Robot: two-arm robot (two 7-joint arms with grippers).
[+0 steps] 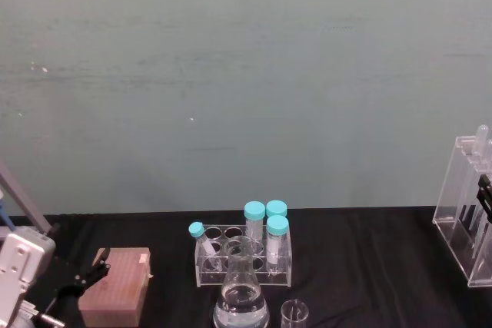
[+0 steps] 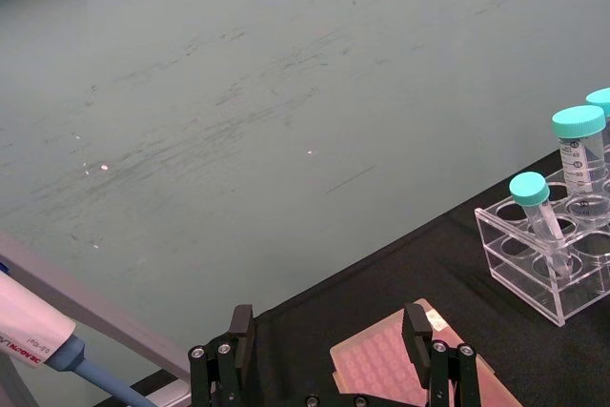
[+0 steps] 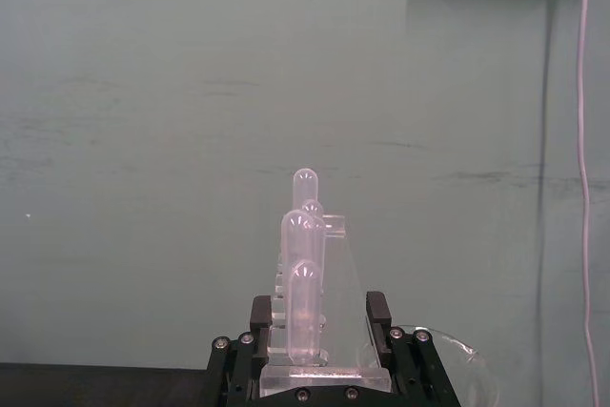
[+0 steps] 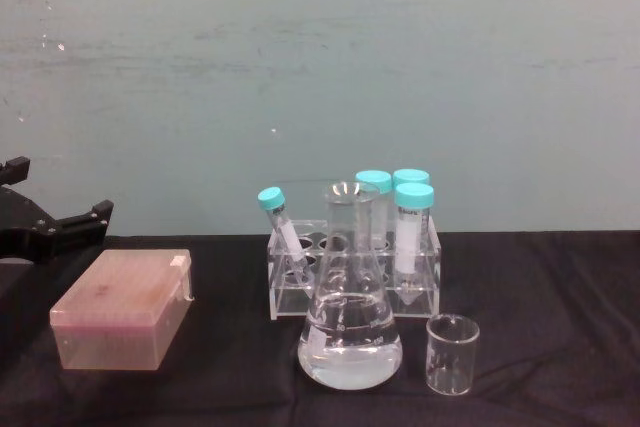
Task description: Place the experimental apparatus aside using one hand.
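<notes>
Acrylic stand (image 3: 307, 316) gripped between right gripper (image 3: 319, 307) fingers (image 3: 376, 310)

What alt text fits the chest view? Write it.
A clear conical flask of clear liquid stands centre on a black table, a small clear beaker at its right, a clear rack of teal-capped tubes behind. At left: a pink box and the open black left hand.
</notes>
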